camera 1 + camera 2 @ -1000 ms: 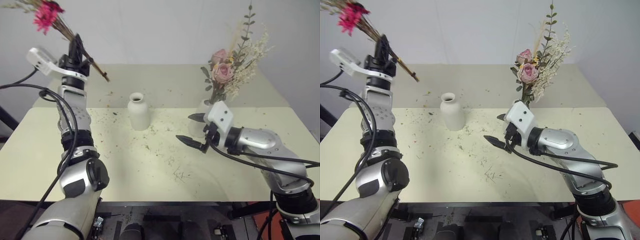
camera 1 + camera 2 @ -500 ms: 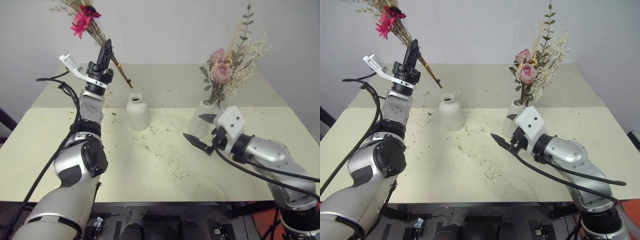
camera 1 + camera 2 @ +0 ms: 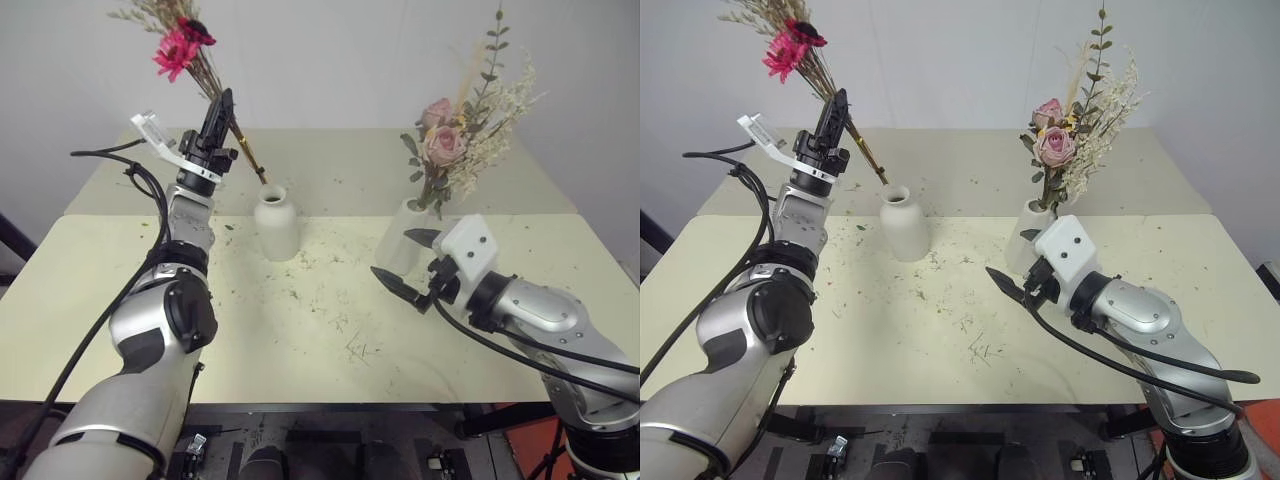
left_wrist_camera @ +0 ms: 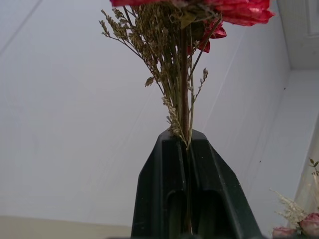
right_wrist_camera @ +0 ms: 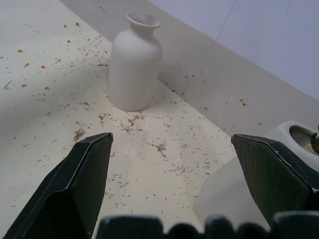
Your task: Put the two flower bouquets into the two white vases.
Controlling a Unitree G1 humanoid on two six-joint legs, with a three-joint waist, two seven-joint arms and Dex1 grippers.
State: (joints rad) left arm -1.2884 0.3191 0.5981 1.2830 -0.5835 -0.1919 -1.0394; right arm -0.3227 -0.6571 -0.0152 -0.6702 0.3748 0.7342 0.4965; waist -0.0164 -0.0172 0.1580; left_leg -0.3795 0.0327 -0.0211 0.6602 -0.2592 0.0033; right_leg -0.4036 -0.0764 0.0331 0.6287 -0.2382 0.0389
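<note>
Magenta bouquet (image 3: 183,45) clamped in left gripper (image 3: 220,118), stems above bottle vase (image 3: 275,223)

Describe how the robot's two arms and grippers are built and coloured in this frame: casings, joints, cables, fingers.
Both arms have glossy silver-grey casings with black joint rings. Loose black cables run along the outside of each arm. The left gripper and right gripper each have two black, tapered, pointed fingers. A white blocky housing sits at each wrist, angular on the right, bracket-like on the left.
</note>
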